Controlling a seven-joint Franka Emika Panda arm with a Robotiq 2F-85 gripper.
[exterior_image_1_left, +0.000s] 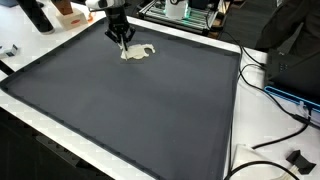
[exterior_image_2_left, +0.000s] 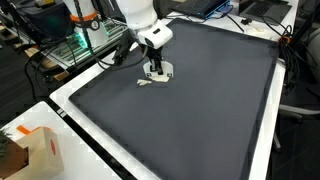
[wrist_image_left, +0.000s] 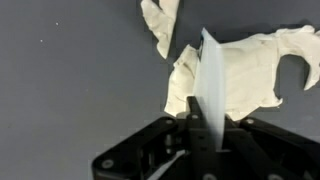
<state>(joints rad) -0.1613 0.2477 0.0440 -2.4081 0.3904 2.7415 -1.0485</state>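
Observation:
A torn white piece of dough or clay lies near the far edge of a large dark mat (exterior_image_1_left: 130, 110); it shows in both exterior views, dough or clay (exterior_image_2_left: 158, 76). My gripper (exterior_image_1_left: 123, 41) comes straight down onto the piece's edge, gripper (exterior_image_2_left: 155, 67). In the wrist view the black fingers (wrist_image_left: 188, 140) are drawn together around a pale, blurred upright scraper blade that stands over the piece (wrist_image_left: 250, 70), with the gripper (wrist_image_left: 205, 118) shut on it. The dough or clay spreads flat on the mat (wrist_image_left: 70, 80) beyond the fingers.
The mat rests on a white table (exterior_image_1_left: 240, 120). Cables (exterior_image_1_left: 275, 95) and a black plug (exterior_image_1_left: 298, 158) lie off one side, beside a dark laptop (exterior_image_1_left: 295, 40). A cardboard box (exterior_image_2_left: 35, 150) sits at a corner. An equipment rack (exterior_image_2_left: 75, 40) stands behind the arm.

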